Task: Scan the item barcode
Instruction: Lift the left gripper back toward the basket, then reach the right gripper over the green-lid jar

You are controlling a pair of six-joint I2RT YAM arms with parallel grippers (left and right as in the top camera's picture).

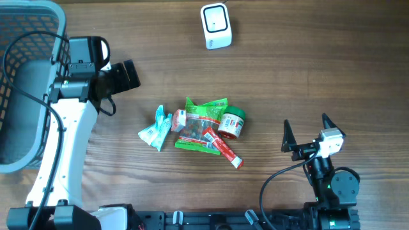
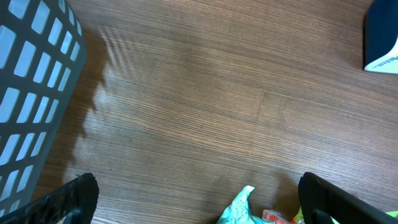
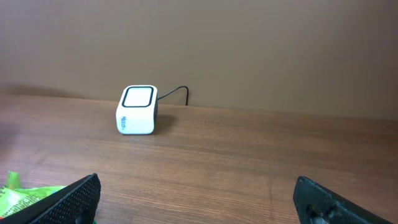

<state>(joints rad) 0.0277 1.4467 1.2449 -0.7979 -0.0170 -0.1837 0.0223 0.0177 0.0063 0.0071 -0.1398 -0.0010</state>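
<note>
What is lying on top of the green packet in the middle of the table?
A red stick sachet lies slanted across the green packet, at its lower right corner. Whatever is underneath the packet is covered.

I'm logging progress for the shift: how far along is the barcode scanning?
Done: nothing visible yet. The pile of small packets and the green-lidded round jar lie together, well apart from the white box-shaped scanner. In hand: nothing, since the left gripper and right gripper both stand open and empty. Left: pick up an item and present its barcode to the scanner.
</note>
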